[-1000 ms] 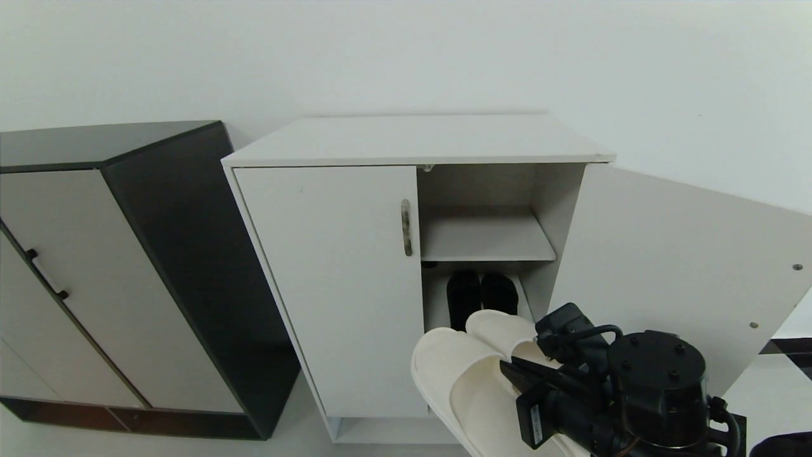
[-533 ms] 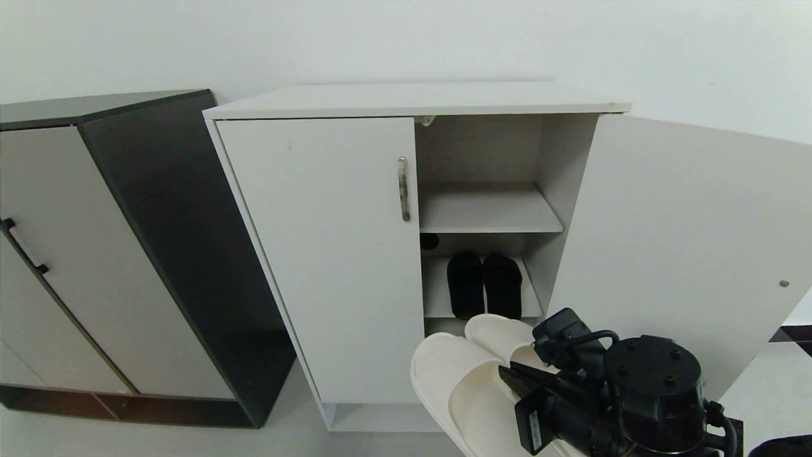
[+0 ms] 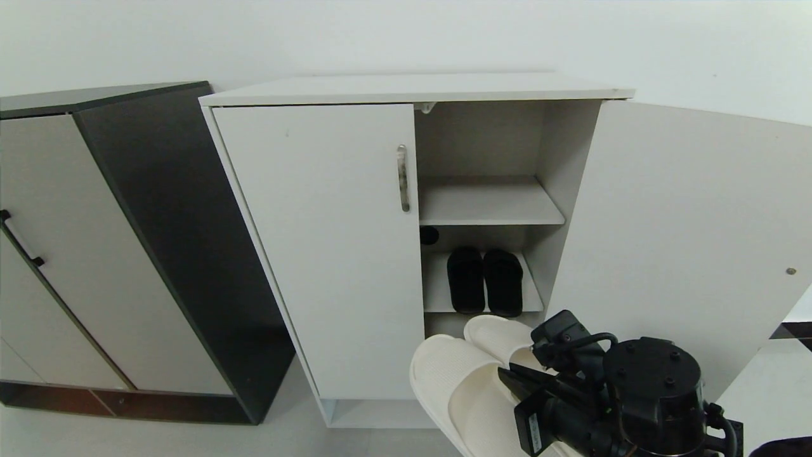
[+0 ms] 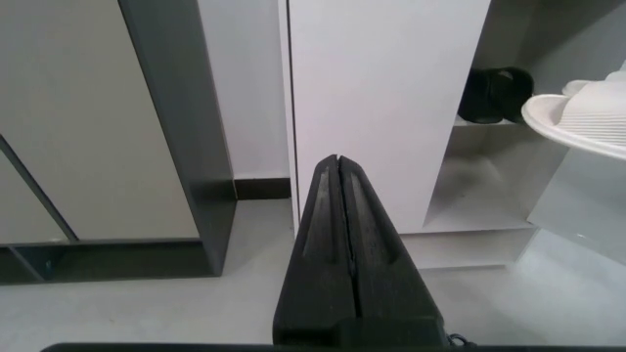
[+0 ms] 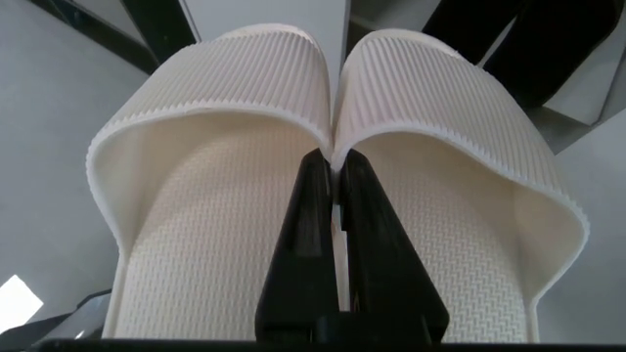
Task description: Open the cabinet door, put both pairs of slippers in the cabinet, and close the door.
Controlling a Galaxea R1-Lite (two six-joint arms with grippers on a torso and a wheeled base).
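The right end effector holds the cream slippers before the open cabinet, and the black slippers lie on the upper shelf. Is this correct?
Not fully. The black slippers lie on the lower shelf, under the upper shelf, as the head view shows. The rest stands: the right end effector holds the cream slippers before the open cabinet.

A plain white wall (image 3: pixel 406 32) runs behind; a black-sided cabinet (image 3: pixel 171 222) with pale doors and a black bar handle (image 3: pixel 20 240) stands on a light grey floor (image 3: pixel 158 438)
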